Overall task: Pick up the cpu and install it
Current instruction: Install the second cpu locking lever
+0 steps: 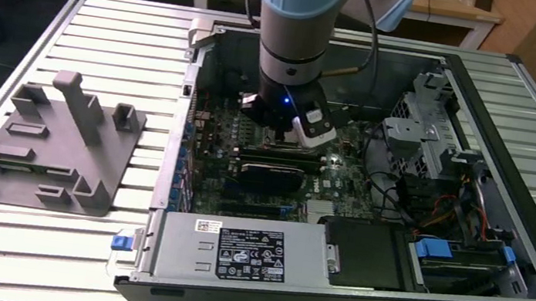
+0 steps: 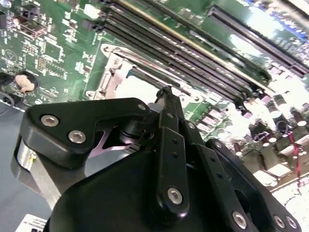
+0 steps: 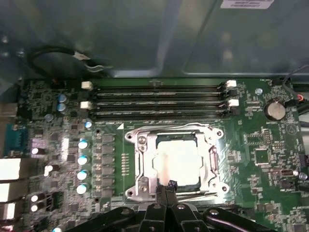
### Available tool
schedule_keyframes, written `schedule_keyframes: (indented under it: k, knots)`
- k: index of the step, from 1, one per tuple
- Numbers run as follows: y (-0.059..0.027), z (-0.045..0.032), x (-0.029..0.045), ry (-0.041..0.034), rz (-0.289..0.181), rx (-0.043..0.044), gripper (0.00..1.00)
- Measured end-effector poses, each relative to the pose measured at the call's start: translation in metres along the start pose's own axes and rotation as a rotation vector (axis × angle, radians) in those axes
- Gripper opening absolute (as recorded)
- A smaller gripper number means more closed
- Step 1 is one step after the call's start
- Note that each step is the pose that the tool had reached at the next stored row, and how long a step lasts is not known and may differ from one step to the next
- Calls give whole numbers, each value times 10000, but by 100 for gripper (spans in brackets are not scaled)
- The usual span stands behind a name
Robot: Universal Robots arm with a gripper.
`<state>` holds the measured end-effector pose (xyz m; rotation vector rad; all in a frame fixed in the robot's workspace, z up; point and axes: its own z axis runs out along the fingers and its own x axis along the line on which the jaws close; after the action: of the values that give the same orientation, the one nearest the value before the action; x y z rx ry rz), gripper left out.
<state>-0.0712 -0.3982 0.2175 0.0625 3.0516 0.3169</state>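
The cpu (image 3: 176, 157) lies flat inside the metal socket frame (image 3: 140, 145) on the green motherboard, its silver top glaring pale. In the second wrist view the cpu (image 2: 140, 87) shows as a pale patch just beyond the fingertips. My gripper (image 3: 167, 186) hangs at the chip's near edge, its two black fingers pressed together with nothing between them. The same joined tips of the gripper (image 2: 164, 92) show in the second wrist view. In the exterior view the gripper (image 1: 284, 135) reaches down into the open computer case (image 1: 200, 33), over the middle of the board.
Memory slots (image 3: 159, 101) run alongside the socket. A grey power supply (image 1: 239, 252) fills the case's near side. A drive cage (image 1: 426, 132) and cables stand on the exterior view's right. A grey fixture block (image 1: 51, 145) rests on the slatted table left of the case.
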Motion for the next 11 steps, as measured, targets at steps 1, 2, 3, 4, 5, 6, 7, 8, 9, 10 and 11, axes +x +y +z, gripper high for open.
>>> schedule_keyframes:
  k: [1,2,3,4,5,6,7,8,9,10,11]
  knots:
    - [14,4,-16,-1,0,25,11]
    - [28,8,-33,-2,-3,50,11]
    - [40,12,-50,-2,-4,78,11]
    - [51,16,-67,-3,-7,105,11]
    - [61,20,-84,-4,-8,134,11]
    - [72,25,-103,-6,-11,162,11]
    - [84,29,-120,-7,-12,188,11]
    - [95,33,-138,-8,-14,218,11]
    - [106,37,-156,-9,-16,246,11]
    - [116,41,-173,-9,-18,276,11]
    - [125,44,-190,-10,-21,311,11]
